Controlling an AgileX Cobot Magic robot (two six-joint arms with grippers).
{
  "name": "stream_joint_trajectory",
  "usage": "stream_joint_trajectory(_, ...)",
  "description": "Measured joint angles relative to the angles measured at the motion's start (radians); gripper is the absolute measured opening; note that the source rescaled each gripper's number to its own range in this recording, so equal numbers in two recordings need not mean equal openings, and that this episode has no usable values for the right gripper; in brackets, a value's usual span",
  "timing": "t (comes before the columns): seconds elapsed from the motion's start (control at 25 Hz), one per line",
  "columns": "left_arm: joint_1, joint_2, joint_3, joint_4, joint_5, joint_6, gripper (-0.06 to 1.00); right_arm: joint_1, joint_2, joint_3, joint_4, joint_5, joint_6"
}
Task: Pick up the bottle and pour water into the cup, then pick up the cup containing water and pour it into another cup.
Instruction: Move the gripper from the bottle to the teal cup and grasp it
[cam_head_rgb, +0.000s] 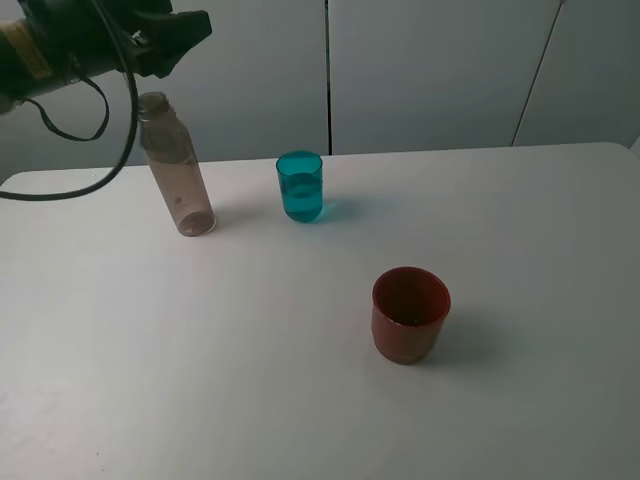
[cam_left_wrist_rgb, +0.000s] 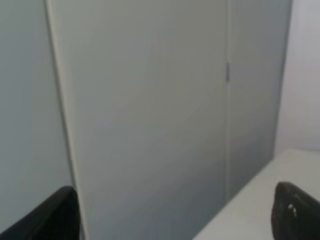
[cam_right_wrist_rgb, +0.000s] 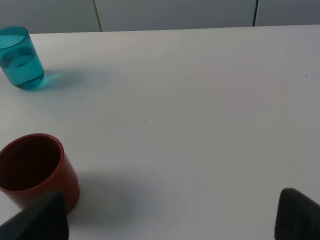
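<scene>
The smoky grey-brown bottle (cam_head_rgb: 178, 170) stands upright on the white table (cam_head_rgb: 530, 240) at the back left. The teal cup (cam_head_rgb: 300, 187) stands to its right with water in it; it also shows in the right wrist view (cam_right_wrist_rgb: 20, 59). The dark-red cup (cam_head_rgb: 410, 313) stands nearer the front, and in the right wrist view (cam_right_wrist_rgb: 35, 170) it looks empty. My left gripper (cam_head_rgb: 178, 38) hangs above the bottle's neck, apart from it, and is open and empty (cam_left_wrist_rgb: 175, 220). My right gripper (cam_right_wrist_rgb: 170, 220) is open and empty, to the right of the red cup, and is out of the exterior view.
Grey cabinet doors (cam_head_rgb: 420, 70) stand behind the table's far edge. The left arm's black cable (cam_head_rgb: 110, 150) loops down near the bottle. The left wrist view shows only the cabinet wall (cam_left_wrist_rgb: 150, 100) and a strip of table.
</scene>
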Motion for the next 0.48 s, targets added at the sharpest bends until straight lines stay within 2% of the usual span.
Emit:
stream_joint_trajectory(0.12, -0.072, 0.000, 0.000, 0.123, 0.027, -0.041, 0.92, 0.000, 0.000, 0.000, 0.000, 0.000, 0.000)
stream_joint_trajectory(0.28, -0.130, 0.017, 0.011, 0.292, -0.014, -0.089, 0.92, 0.000, 0.000, 0.000, 0.000, 0.000, -0.006)
stream_joint_trajectory(0.48, -0.138, 0.109, 0.075, 0.389, -0.133, -0.012, 0.94, 0.000, 0.000, 0.000, 0.000, 0.000, 0.000)
